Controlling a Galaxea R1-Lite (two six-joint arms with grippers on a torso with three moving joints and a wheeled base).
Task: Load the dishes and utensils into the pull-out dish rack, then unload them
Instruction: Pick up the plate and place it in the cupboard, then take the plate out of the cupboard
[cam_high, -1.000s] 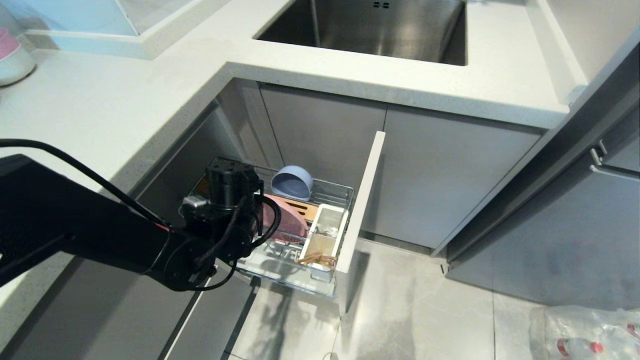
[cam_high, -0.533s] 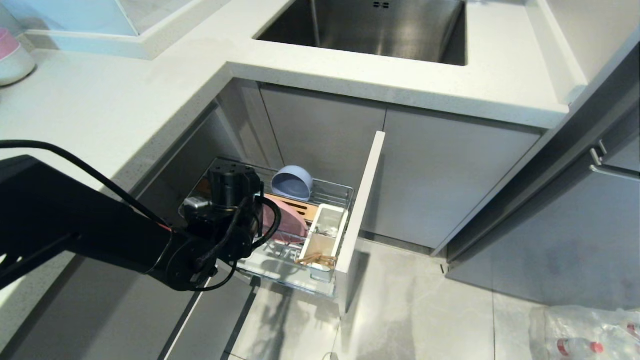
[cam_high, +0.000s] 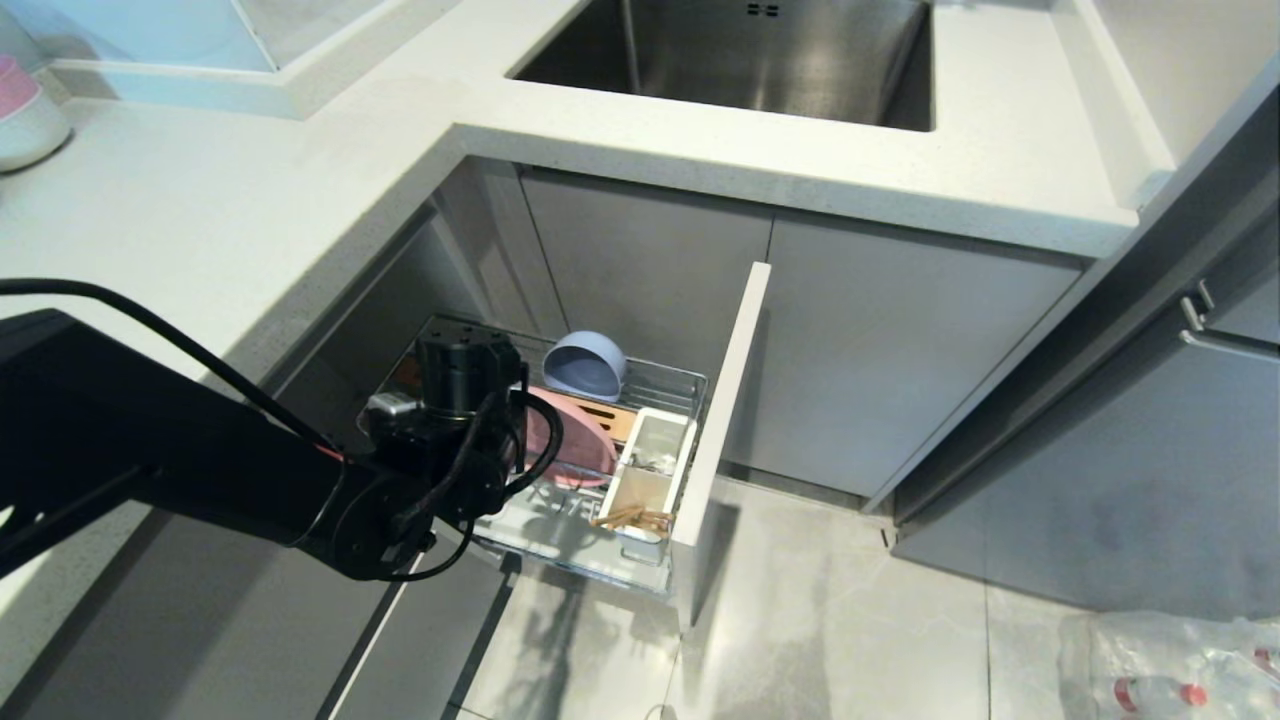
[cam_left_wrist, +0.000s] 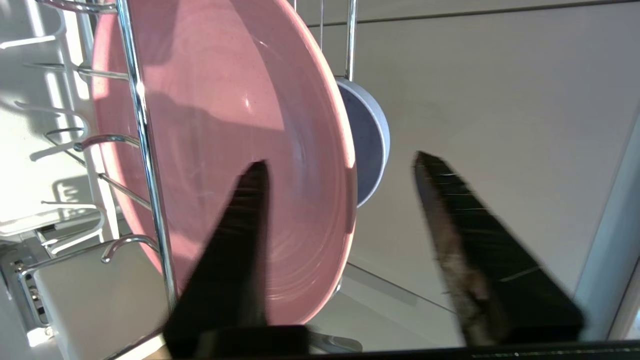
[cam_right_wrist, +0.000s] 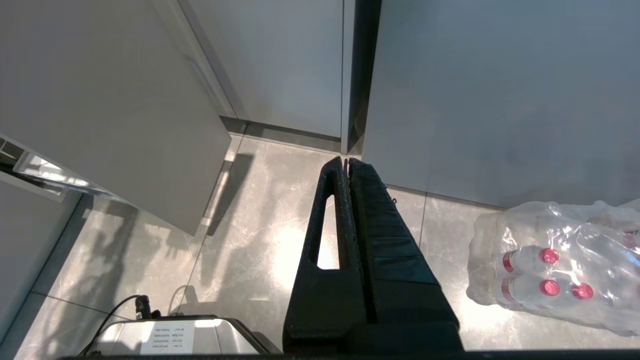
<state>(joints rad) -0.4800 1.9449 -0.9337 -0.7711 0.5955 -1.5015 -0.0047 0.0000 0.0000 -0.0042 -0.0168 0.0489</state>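
The pull-out dish rack (cam_high: 692, 384) stands drawn out below the counter, its grey front panel (cam_high: 725, 420) toward the floor. On edge among the rack's wires leans the pink plate (cam_high: 572, 440) (cam_left_wrist: 225, 125), with the blue bowl (cam_high: 585, 365) (cam_left_wrist: 370, 145) behind it. My left gripper (cam_left_wrist: 340, 157) is open astride the plate's rim: one finger (cam_left_wrist: 240, 235) crosses its face, the other stands well clear. Chopsticks (cam_high: 630, 518) lie in the white caddy (cam_high: 655, 460). The spoon does not show clearly. My right gripper (cam_right_wrist: 346, 161) hangs shut over the floor.
A sink (cam_high: 740, 50) is set in the white counter (cam_high: 250, 220) above. Stacked pink-over-white bowls (cam_high: 20, 110) stand at the counter's far left. A wrapped pack of water bottles (cam_high: 1170, 660) (cam_right_wrist: 555, 265) lies on the tiled floor at the right.
My left gripper's jaws have opened at the plate, which still leans as it did in the wires. The right arm has not moved.
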